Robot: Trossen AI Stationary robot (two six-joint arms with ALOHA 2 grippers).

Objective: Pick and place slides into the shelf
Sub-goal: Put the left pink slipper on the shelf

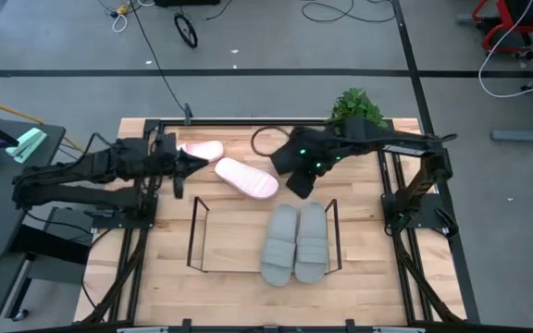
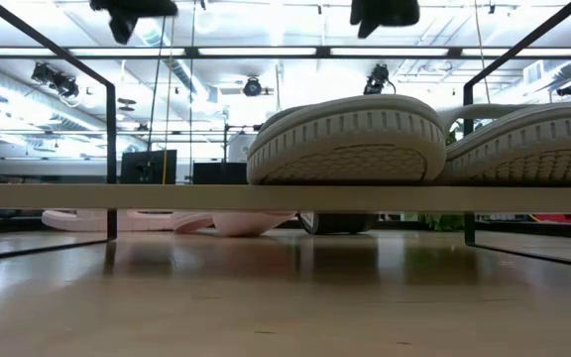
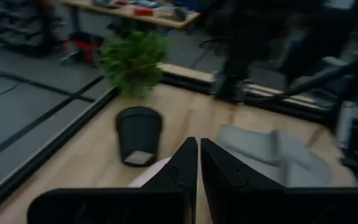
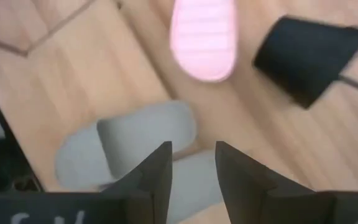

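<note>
- The table point(image 1: 239, 277) is a pale wooden plank top framed by black metal rails point(image 1: 415, 268); around it lies a grey floor crossed by loose cables.
- The shelf point(image 1: 195, 237), a low frame of thin black wire with upright ends, stands on the near middle of the table.
- Two grey foam slide sandals point(image 1: 296, 242) lie side by side in the right half of the shelf; its left half holds nothing.
- Two pale pink foam slide sandals point(image 1: 246, 177) lie on the table beyond the shelf, one further left than the other.
- A small black plant pot point(image 3: 139, 134) with a leafy green plant point(image 1: 355, 105) lies on its side at the far right of the table.
- The left gripper point(image 1: 191, 165) hovers above the pink sandals, fingers pressed together and empty.
- The right gripper point(image 4: 192, 163) hangs above the far end of the grey pair, fingers parted, holding nothing.
- In the low view the room behind shows ceiling strip lights and dark equipment.
</note>
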